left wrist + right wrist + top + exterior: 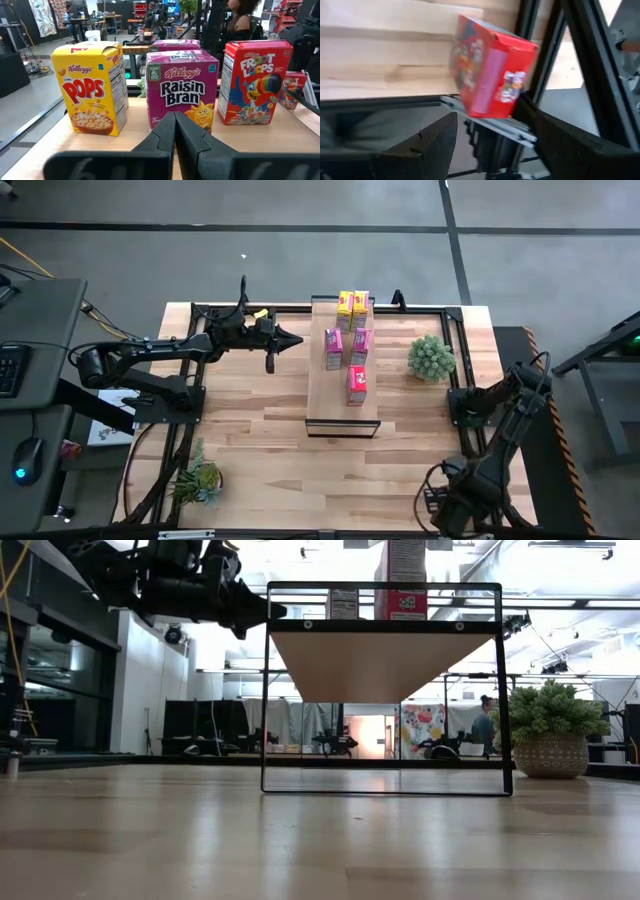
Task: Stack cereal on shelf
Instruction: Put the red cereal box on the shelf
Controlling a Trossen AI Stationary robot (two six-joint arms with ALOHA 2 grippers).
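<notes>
The shelf [342, 405] stands mid-bench carrying five cereal boxes: two yellow boxes [352, 303] at its far end, two magenta boxes [347, 346] in the middle, and a red box [357, 384] nearest the front. The left hand [297, 339] hovers just beside the shelf, fingers pressed together (empty). The right hand [492, 145] is spread wide at the bench's near right corner, a second red box [487, 70] tilted before it.

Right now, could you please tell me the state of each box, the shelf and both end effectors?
light-wood shelf with thin black frame: standing, five boxes on top
two yellow cardboard cereal boxes: upright, side by side on the shelf
two magenta-purple cereal boxes: upright on the shelf
red cereal box on the shelf: upright
second red cereal box: off the shelf, tilted on a black rail
left end effector: shut, empty
right end effector: open, empty
</notes>
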